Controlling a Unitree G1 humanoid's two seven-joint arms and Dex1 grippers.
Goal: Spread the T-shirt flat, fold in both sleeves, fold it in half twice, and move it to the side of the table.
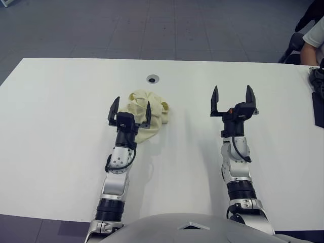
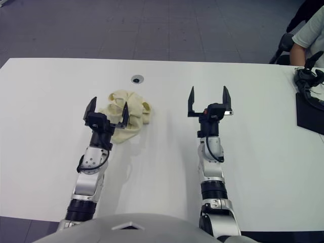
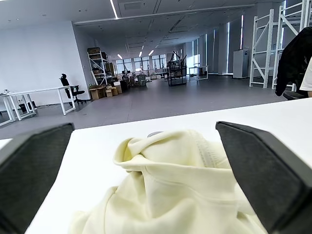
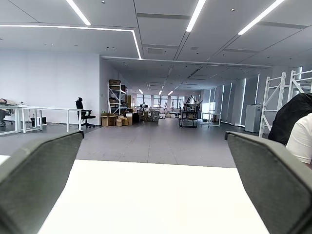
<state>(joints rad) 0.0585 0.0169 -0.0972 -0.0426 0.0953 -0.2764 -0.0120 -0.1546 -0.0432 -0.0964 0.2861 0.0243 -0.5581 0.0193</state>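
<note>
Right, the T-shirt (image 1: 140, 101) sits in a crumpled cream heap on the table (image 1: 61, 126), toward the far edge and a little left of the middle, just on the near side of the round cable hole (image 1: 152, 78). The left gripper (image 1: 132, 101) hovers at the heap's near side, claw released, its fingers straddling the cloth without pinching it. The right gripper (image 1: 232, 91) is equally wide open over bare tabletop, well apart from the shirt toward the right edge. By my reading this is the very first step, spreading the shirt flat, with nothing folded yet. The next move calls for the left claw to close on a fold and the right to come across for a second hold, so the two can draw the fabric apart.
</note>
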